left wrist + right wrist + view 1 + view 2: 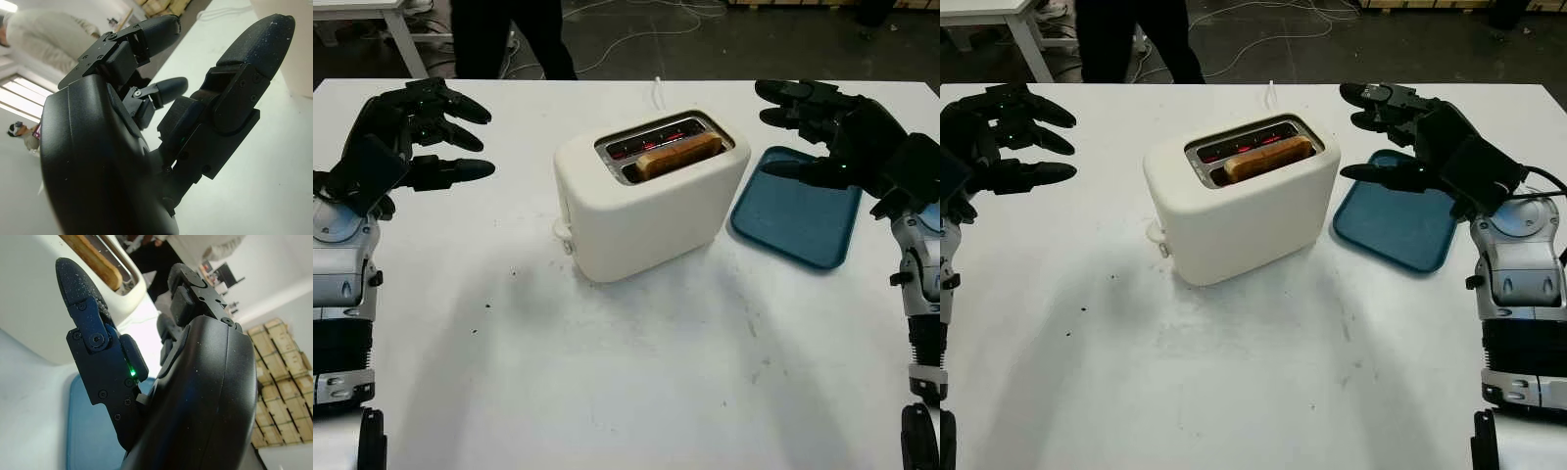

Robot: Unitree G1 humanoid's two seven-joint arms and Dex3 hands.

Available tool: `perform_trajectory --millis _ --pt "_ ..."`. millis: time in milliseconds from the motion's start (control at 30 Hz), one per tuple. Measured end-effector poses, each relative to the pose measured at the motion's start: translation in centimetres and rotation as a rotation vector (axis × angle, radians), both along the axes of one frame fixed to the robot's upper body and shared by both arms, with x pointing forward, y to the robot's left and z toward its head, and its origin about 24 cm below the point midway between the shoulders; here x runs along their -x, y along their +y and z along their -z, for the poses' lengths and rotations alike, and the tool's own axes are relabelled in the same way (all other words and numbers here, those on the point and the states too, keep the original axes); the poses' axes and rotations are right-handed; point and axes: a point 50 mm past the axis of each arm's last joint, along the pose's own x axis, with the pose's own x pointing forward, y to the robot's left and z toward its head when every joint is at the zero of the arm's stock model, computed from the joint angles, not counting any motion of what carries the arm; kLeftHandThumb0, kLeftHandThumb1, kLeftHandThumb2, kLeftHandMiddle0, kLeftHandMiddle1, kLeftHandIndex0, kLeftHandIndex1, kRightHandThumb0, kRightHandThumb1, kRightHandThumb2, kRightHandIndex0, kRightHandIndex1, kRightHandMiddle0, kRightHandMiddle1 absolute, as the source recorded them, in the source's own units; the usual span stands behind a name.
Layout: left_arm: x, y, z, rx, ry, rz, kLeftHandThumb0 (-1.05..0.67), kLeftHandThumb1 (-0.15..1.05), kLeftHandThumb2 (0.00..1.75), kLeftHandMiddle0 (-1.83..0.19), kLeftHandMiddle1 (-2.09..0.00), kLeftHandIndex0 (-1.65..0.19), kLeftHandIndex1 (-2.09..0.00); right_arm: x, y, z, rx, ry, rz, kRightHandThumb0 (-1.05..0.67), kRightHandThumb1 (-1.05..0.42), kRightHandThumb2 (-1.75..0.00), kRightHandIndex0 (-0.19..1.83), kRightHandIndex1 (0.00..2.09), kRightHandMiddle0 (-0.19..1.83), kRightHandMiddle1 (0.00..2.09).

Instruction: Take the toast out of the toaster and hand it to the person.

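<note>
Toast [677, 155] sits in the near slot of the cream toaster [646, 211], its top edge standing a little proud of the slot, while the far slot glows red inside. The toaster stands in the middle of the white surface [607, 382], turned at an angle. Just to the right of the toaster lies a dark blue tray [798, 220] with nothing on it.

Both robot hands are up off the surface and hold nothing. The left hand [411, 137] hangs well to the left of the toaster, fingers [450, 171] only slightly spread and pointing toward it. The right hand [1430, 142] hovers to the right of the toaster, over the far edge of the tray, its fingers wide and nearer the toast than the left ones are.

Beyond the toaster, past the far edge of the surface, a person [509, 34] in dark trousers stands waiting.

From where I stand, nothing has been lifted yet. The risk looks plain enough: only a thin strip of toast shows, so a pinch could crumble the crust or slip off it. Those elements seem to be live, and fingers dipping too deep could touch hot metal. A sideways nudge might also shove the light toaster across the surface.
</note>
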Motion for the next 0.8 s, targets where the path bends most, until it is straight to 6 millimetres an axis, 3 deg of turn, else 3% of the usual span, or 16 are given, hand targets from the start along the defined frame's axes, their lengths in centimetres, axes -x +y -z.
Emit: perform_trajectory --millis 800 --pt "0.0 0.0 0.0 0.0 0.0 0.0 -1.05 0.57 0.0 -0.67 -1.04 -0.65 -0.95 -0.01 0.02 0.02 -0.001 0.002 0.0 -0.69 -0.74 0.0 0.1 0.6 0.43 0.01"
